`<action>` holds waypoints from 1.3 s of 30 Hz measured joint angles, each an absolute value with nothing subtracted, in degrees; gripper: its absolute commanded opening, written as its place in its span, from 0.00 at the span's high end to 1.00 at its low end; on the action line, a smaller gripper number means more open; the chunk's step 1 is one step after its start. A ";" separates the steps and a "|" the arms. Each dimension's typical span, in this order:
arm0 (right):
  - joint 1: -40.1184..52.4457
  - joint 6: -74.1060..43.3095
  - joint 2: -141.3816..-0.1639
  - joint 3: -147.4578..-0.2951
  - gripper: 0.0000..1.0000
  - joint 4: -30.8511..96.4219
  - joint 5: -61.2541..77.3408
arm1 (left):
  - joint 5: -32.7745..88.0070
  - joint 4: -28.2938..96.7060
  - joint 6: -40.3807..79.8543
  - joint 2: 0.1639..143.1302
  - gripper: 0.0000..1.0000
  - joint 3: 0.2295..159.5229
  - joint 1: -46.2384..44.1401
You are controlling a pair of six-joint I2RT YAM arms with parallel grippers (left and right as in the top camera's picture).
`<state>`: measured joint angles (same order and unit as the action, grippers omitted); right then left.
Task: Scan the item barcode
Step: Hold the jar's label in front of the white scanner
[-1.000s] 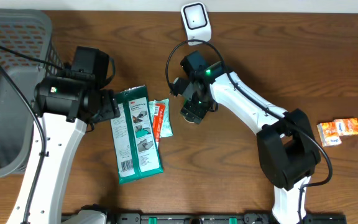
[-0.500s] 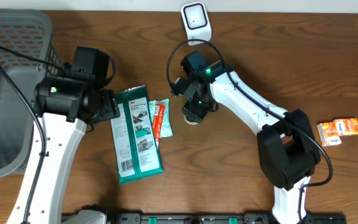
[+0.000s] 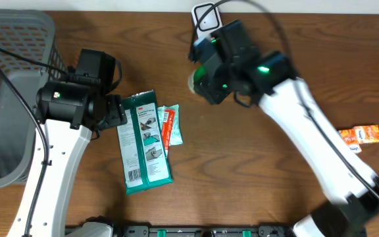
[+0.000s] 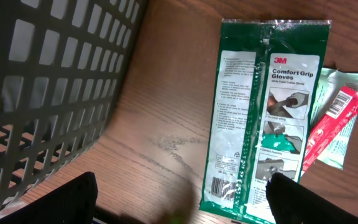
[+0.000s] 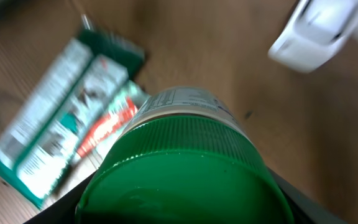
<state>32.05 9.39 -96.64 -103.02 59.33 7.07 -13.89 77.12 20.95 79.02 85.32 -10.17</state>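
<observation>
Clamped with right gripper [image 3: 204, 81] on green-lidded jar [image 5: 179, 168], up near scanner [image 5: 316, 31], probably presenting its label (left gripper [image 4: 179, 202] apart, empty).

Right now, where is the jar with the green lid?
The jar is in the right hand, at the back middle of the overhead view, just in front of the white scanner.

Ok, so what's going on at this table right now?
The right fingers are closed on a green-lidded jar, holding it above the table close to the white scanner at the far edge. Whether its barcode faces the scanner cannot be told. The left fingers are open and empty, between the grey basket and the green gloves pack, which lies flat with a red sachet beside it.
</observation>
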 measured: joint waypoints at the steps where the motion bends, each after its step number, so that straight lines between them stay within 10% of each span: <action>1: 32.05 8.71 -94.70 -103.44 0.99 58.96 7.09 | -13.89 77.14 20.95 79.02 0.12 85.32 -10.17; 17: 31.31 -6.61 -86.59 -103.77 0.99 36.25 0.99 | -13.89 77.12 20.95 79.02 0.12 85.32 -10.17; 39: 20.71 -10.70 -128.88 -103.31 0.99 -18.20 -2.52 | -13.89 77.12 20.95 79.02 0.12 85.32 -10.17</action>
<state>20.71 -10.70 -128.88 -103.31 -18.20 -2.52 -13.89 77.12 20.95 79.02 85.32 -10.17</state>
